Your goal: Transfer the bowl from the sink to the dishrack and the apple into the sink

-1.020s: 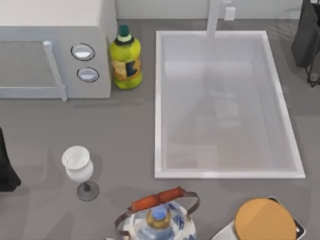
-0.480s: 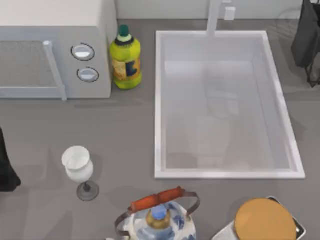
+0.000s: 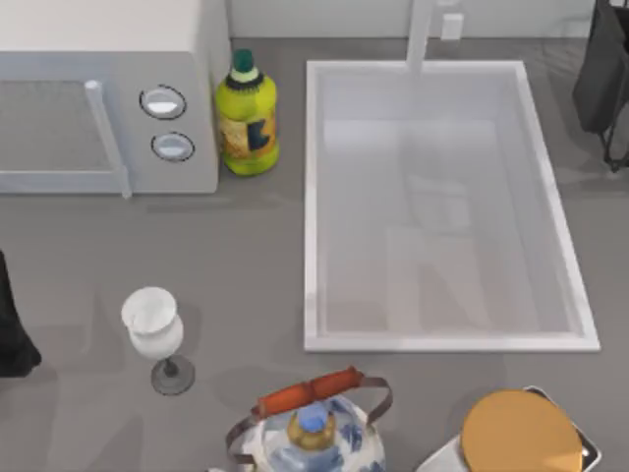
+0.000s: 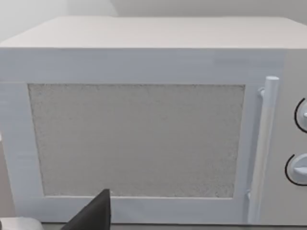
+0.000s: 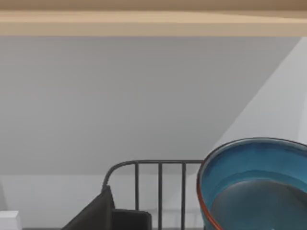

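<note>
bowl [image 5: 254, 187]: hard, shiny, slippery, may break; grab rim | near dishrack [image 5: 158, 184] | claws: cannot tell open or closed

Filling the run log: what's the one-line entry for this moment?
sink: no bowl, no apple | bowl: by dishrack | right hand: near rack

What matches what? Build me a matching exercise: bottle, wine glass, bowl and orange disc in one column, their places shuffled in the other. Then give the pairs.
Things
1. yellow-green bottle
2. wine glass
3. blue bowl
4. orange disc

Places
A. next to the dark wire rack, in the right wrist view
B. at the top view's lower right corner
C. between the microwave and the sink
D. on the table, left of the sink's lower left corner

Pairs: 1-C, 2-D, 3-A, 4-B
</note>
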Tool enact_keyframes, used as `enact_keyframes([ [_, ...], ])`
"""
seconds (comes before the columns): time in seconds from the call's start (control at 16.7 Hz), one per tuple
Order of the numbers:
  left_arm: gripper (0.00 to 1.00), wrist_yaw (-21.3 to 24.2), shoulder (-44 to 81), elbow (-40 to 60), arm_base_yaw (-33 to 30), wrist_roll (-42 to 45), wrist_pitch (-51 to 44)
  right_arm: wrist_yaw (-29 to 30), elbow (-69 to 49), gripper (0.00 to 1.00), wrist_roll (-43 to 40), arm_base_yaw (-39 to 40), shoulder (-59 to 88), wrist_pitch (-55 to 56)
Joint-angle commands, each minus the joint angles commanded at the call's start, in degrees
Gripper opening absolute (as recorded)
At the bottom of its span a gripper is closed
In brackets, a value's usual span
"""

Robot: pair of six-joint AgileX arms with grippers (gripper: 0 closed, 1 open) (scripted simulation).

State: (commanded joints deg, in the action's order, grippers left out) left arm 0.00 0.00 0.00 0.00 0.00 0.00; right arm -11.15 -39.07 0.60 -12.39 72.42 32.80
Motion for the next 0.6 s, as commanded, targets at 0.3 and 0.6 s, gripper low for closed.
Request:
enact_keyframes([
  [0.3,1.00,0.0,0.0,0.0,0.0,0.0,0.0,1.3,4.6,1.00,0.0,1.5,-8.4,-3.8],
  [0.6,1.00,0.0,0.0,0.0,0.0,0.0,0.0,2.4,9.0,1.00,-0.3,3.0,-16.9,-7.5],
])
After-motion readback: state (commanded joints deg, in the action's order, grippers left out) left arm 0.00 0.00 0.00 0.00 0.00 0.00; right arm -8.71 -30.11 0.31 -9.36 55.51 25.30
